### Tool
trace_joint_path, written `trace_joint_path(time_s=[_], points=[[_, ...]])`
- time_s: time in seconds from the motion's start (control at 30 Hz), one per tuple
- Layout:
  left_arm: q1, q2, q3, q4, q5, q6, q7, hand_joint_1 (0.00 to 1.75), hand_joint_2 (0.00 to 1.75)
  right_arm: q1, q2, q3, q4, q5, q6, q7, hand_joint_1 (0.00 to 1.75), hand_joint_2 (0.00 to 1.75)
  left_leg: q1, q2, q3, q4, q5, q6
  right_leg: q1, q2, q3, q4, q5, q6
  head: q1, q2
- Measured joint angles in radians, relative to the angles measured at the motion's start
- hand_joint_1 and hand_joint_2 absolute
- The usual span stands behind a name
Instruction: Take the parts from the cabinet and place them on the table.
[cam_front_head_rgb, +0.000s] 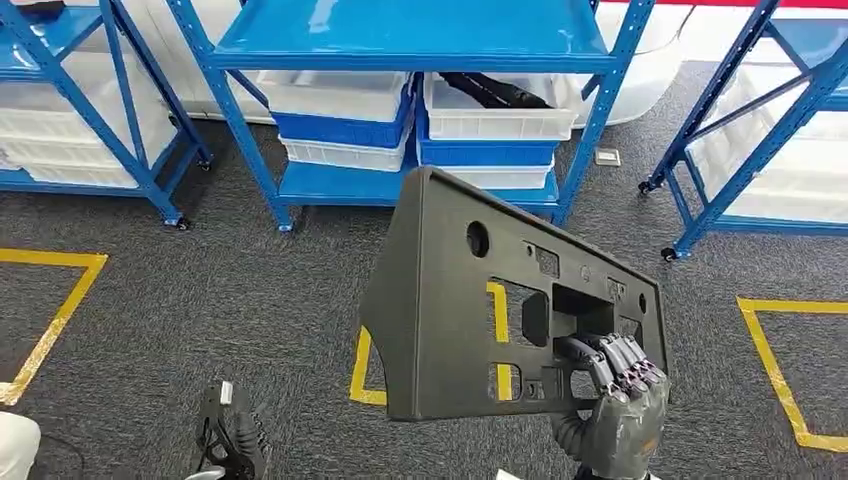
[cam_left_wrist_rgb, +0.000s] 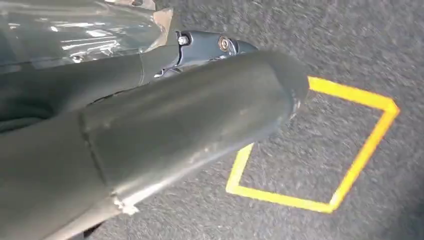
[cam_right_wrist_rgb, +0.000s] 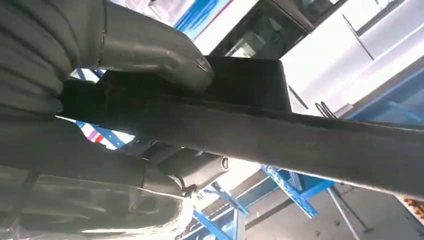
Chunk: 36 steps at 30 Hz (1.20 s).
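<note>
Right hand (cam_front_head_rgb: 615, 405) sits closest to you at the lower edge of the head view, its dark fingers (cam_front_head_rgb: 622, 362) hooked through a rectangular opening in the lower right corner of a black plastic panel (cam_front_head_rgb: 470, 300), so you can see it gripping that part from behind. You have the panel held up in the air, tilted, well above the grey carpet floor (cam_front_head_rgb: 250, 290) and in front of the blue shelving rack (cam_front_head_rgb: 420, 40); round and rectangular cut-outs pierce its face. From the right wrist view you see the thick grey thumb (cam_right_wrist_rgb: 165, 60) pressed onto the panel's edge (cam_right_wrist_rgb: 280, 135), with the darker fingers curled on the other side. Your left hand (cam_left_wrist_rgb: 165, 135) shows in the left wrist view as a big grey thumb over the carpet, with nothing visible in it; you cannot tell whether its fingers are spread or curled. Behind the panel, the rack's lower shelf carries stacked white and blue bins (cam_front_head_rgb: 345, 120), and one white bin (cam_front_head_rgb: 500, 115) holds a long black part (cam_front_head_rgb: 495, 90). Yellow tape squares (cam_front_head_rgb: 780, 370) mark the floor on both sides, and more blue racks (cam_front_head_rgb: 760, 130) stand to the left and right
</note>
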<state>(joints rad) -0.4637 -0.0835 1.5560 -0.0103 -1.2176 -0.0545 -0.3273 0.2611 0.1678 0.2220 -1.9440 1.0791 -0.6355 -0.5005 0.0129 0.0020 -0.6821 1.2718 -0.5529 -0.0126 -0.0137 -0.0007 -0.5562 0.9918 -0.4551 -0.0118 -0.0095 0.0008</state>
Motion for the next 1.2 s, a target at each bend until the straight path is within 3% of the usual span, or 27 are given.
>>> trace_joint_path(time_s=[0.07, 0.1, 0.13, 0.2, 0.27, 0.3, 0.33, 0.4, 0.43, 0.47, 0.5, 0.57, 0.6, 0.63, 0.7, 0.73, 0.77, 0.8, 0.83, 0.9, 1.0, 1.03, 1.1, 1.13, 1.17, 1.2], points=[[0.000, 0.008, 0.000, 0.000, -0.012, -0.008, -0.001, 0.00, 0.00, 0.003, 0.000, 0.000, -0.001, 0.006, 0.000, 0.001, 1.75, 1.75, 0.000, 0.000, 0.117, -0.163, 0.057, 0.009, 0.001, 0.001, -0.011, 0.004, 0.011, 0.005, 0.000, 0.000], [-0.001, 0.015, 0.000, 0.000, -0.020, -0.011, -0.002, 0.00, 0.00, 0.005, 0.003, -0.001, -0.003, 0.010, 0.000, 0.002, 1.75, 1.75, -0.001, -0.004, 0.173, -0.250, 0.050, 0.017, 0.002, 0.000, -0.013, 0.005, 0.013, 0.008, 0.000, 0.000], [0.000, 0.018, 0.000, 0.000, -0.026, -0.016, -0.003, 0.00, 0.00, 0.006, 0.007, -0.002, -0.007, 0.010, 0.000, 0.003, 1.75, 1.75, -0.005, -0.006, 0.193, -0.286, 0.043, 0.020, 0.009, 0.000, -0.018, 0.006, 0.019, 0.016, 0.001, 0.000], [0.006, 0.029, 0.000, 0.000, -0.041, -0.030, -0.003, 0.00, 0.00, 0.007, 0.012, -0.004, -0.015, 0.019, 0.000, 0.004, 1.75, 1.75, -0.012, -0.006, 0.182, -0.281, 0.050, 0.027, 0.006, -0.001, -0.021, 0.005, 0.029, 0.031, 0.000, 0.000], [0.010, 0.035, 0.000, 0.000, -0.051, -0.038, -0.005, 0.00, 0.00, 0.014, 0.018, -0.006, -0.028, 0.024, 0.000, 0.005, 1.75, 1.75, -0.007, -0.002, 0.178, -0.296, 0.072, 0.048, 0.010, -0.001, -0.030, 0.004, 0.037, 0.043, 0.002, 0.000], [0.010, 0.037, 0.000, 0.000, -0.059, -0.045, -0.005, 0.00, 0.00, 0.014, 0.019, -0.007, -0.032, 0.025, 0.000, 0.005, 1.75, 1.75, -0.005, 0.004, 0.169, -0.299, 0.083, 0.053, 0.008, 0.000, -0.045, 0.025, 0.013, 0.042, 0.003, 0.000], [0.010, 0.041, 0.000, 0.000, -0.063, -0.051, -0.006, 0.00, 0.00, 0.014, 0.019, -0.010, -0.036, 0.026, 0.000, 0.006, 1.75, 1.75, -0.005, 0.004, 0.158, -0.298, 0.090, 0.061, 0.008, 0.000, -0.065, 0.074, -0.033, 0.033, 0.006, 0.000], [0.018, 0.050, 0.000, -0.004, -0.075, -0.068, -0.006, 0.00, 0.00, 0.018, 0.019, -0.017, -0.040, 0.027, 0.000, 0.005, 1.75, 1.75, -0.006, 0.007, 0.129, -0.297, 0.110, 0.064, 0.004, 0.000, -0.121, 0.245, -0.132, 0.024, 0.006, 0.000], [0.022, 0.052, 0.000, -0.008, -0.080, -0.074, -0.006, 0.00, 0.00, 0.021, 0.019, -0.019, -0.042, 0.027, 0.000, 0.005, 1.75, 1.75, -0.006, 0.008, 0.117, -0.296, 0.119, 0.063, 0.004, 0.000, -0.135, 0.303, -0.150, 0.029, 0.007, 0.000], [0.027, 0.055, 0.000, -0.013, -0.082, -0.081, -0.006, 0.00, 0.00, 0.023, 0.019, -0.022, -0.043, 0.027, 0.000, 0.005, 1.75, 1.75, -0.006, 0.009, 0.104, -0.295, 0.128, 0.062, 0.003, 0.000, -0.131, 0.326, -0.147, 0.038, 0.008, 0.000], [0.031, 0.057, 0.000, -0.016, -0.083, -0.082, -0.006, 0.00, 0.00, 0.025, 0.019, -0.024, -0.045, 0.027, 0.000, 0.005, 1.75, 1.75, -0.006, 0.011, 0.092, -0.294, 0.137, 0.059, 0.000, 0.000, -0.104, 0.304, -0.125, 0.050, 0.008, 0.000], [0.033, 0.059, 0.000, -0.021, -0.086, -0.084, -0.006, 0.00, 0.00, 0.026, 0.019, -0.025, -0.050, 0.027, 0.000, 0.005, 1.75, 1.75, -0.005, 0.011, 0.071, -0.289, 0.151, 0.052, -0.003, -0.001, -0.003, 0.157, -0.068, 0.067, 0.008, 0.000], [0.033, 0.060, 0.000, -0.022, -0.087, -0.087, -0.006, 0.00, 0.00, 0.026, 0.019, -0.026, -0.052, 0.026, 0.000, 0.006, 1.75, 1.75, -0.005, 0.010, 0.062, -0.283, 0.156, 0.047, -0.004, -0.001, 0.063, 0.061, -0.061, 0.066, 0.009, 0.000], [0.034, 0.062, 0.000, -0.027, -0.090, -0.098, -0.006, 0.00, 0.00, 0.025, 0.020, -0.026, -0.055, 0.026, 0.000, 0.008, 1.75, 1.75, -0.012, 0.009, 0.052, -0.276, 0.161, 0.040, 0.002, 0.001, 0.113, -0.016, -0.082, 0.055, 0.009, 0.000], [0.038, 0.056, 0.000, -0.060, -0.082, -0.156, -0.001, 0.00, 0.00, 0.029, 0.019, -0.026, -0.058, 0.015, 0.000, 0.027, 1.75, 1.75, -0.010, 0.012, 0.051, -0.275, 0.170, 0.030, 0.006, 0.005, 0.084, -0.012, -0.081, 0.041, 0.006, 0.000], [0.048, 0.022, -0.009, -0.145, -0.027, -0.264, 0.040, 0.00, 0.00, 0.030, 0.014, -0.025, -0.059, -0.007, 0.000, 0.044, 1.75, 1.75, -0.007, 0.015, 0.053, -0.280, 0.176, 0.021, 0.012, 0.007, 0.082, -0.009, -0.080, 0.029, 0.004, 0.000], [0.060, -0.009, -0.023, -0.234, 0.029, -0.344, 0.074, 0.00, 0.00, 0.030, 0.010, -0.021, -0.059, -0.021, 0.000, 0.052, 1.75, 1.75, -0.006, 0.019, 0.053, -0.281, 0.180, 0.014, 0.006, 0.010, 0.081, -0.016, -0.070, 0.016, 0.002, 0.000], [0.082, -0.041, -0.049, -0.337, 0.116, -0.416, 0.121, 0.00, 0.00, 0.029, 0.006, -0.017, -0.060, -0.033, 0.000, 0.060, 1.75, 1.75, 0.001, 0.013, 0.046, -0.268, 0.161, 0.010, -0.007, 0.012, 0.081, -0.017, -0.060, 0.002, 0.004, 0.000], [0.107, -0.076, -0.085, -0.426, 0.201, -0.465, 0.174, 0.00, 0.00, 0.029, 0.003, -0.015, -0.061, -0.040, 0.000, 0.066, 1.75, 1.75, 0.001, 0.007, 0.032, -0.228, 0.106, 0.007, -0.006, 0.018, 0.079, -0.017, -0.052, -0.010, -0.001, 0.000], [0.154, -0.117, -0.159, -0.548, 0.332, -0.486, 0.242, 0.00, 0.00, 0.030, -0.002, -0.011, -0.060, -0.042, 0.000, 0.073, 1.75, 1.75, 0.003, 0.003, -0.018, -0.081, 0.002, -0.003, -0.002, 0.025, 0.064, -0.015, -0.037, -0.016, -0.003, 0.000], [0.195, -0.148, -0.242, -0.657, 0.427, -0.486, 0.278, 0.00, 0.00, 0.032, -0.009, -0.006, -0.060, -0.048, 0.000, 0.080, 1.75, 1.75, 0.004, -0.001, -0.051, 0.039, -0.030, -0.008, 0.002, 0.038, 0.047, -0.011, -0.027, -0.012, -0.003, 0.000], [0.207, -0.160, -0.268, -0.691, 0.435, -0.486, 0.283, 0.00, 0.00, 0.032, -0.012, -0.004, -0.060, -0.048, 0.000, 0.081, 1.75, 1.75, 0.004, -0.001, -0.033, 0.022, -0.012, -0.007, 0.002, 0.042, 0.043, -0.009, -0.025, -0.009, -0.003, 0.000], [0.224, -0.177, -0.313, -0.752, 0.442, -0.486, 0.284, 0.00, 0.00, 0.031, -0.016, 0.001, -0.060, -0.049, 0.000, 0.082, 1.75, 1.75, 0.004, -0.011, 0.068, -0.131, 0.061, 0.001, 0.003, 0.053, 0.040, -0.008, -0.021, -0.007, -0.003, 0.000], [0.229, -0.181, -0.331, -0.777, 0.443, -0.486, 0.285, 0.00, 0.00, 0.031, -0.019, 0.003, -0.060, -0.049, 0.000, 0.082, 1.75, 1.75, 0.005, -0.043, 0.130, -0.231, 0.090, 0.009, 0.003, 0.058, 0.041, -0.008, -0.019, -0.005, -0.003, 0.000], [0.233, -0.184, -0.343, -0.795, 0.444, -0.486, 0.285, 0.00, 0.00, 0.031, -0.019, 0.003, -0.060, -0.049, 0.000, 0.082, 1.75, 1.75, 0.009, -0.093, 0.163, -0.281, 0.069, 0.025, 0.000, 0.063, 0.036, -0.008, -0.016, 0.000, -0.002, 0.000], [0.241, -0.190, -0.354, -0.813, 0.444, -0.486, 0.285, 0.00, 0.00, 0.027, -0.021, 0.005, -0.061, -0.049, 0.000, 0.082, 1.75, 1.75, 0.006, -0.087, 0.161, -0.284, 0.080, 0.023, 0.003, 0.069, 0.031, -0.008, -0.011, 0.007, 0.002, 0.000]])
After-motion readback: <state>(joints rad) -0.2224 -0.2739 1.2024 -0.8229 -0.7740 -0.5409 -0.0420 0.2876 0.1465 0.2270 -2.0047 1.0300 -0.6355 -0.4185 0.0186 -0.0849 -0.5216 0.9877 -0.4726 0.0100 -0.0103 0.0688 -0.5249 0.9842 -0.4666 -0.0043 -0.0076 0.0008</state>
